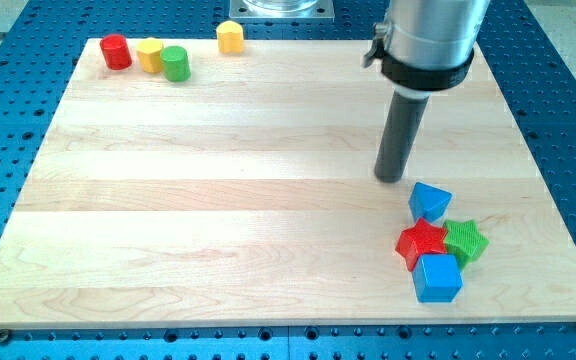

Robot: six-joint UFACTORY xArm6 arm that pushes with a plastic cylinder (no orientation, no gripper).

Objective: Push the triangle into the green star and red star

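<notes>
A blue triangle lies at the view's lower right on the wooden board. It touches the red star and the green star just below it. A blue cube sits against the red star's lower side. My tip stands just up and to the left of the blue triangle, a small gap away from it.
A red cylinder, a yellow block and a green cylinder cluster at the board's top left. Another yellow block sits at the top edge, near the arm's metal base.
</notes>
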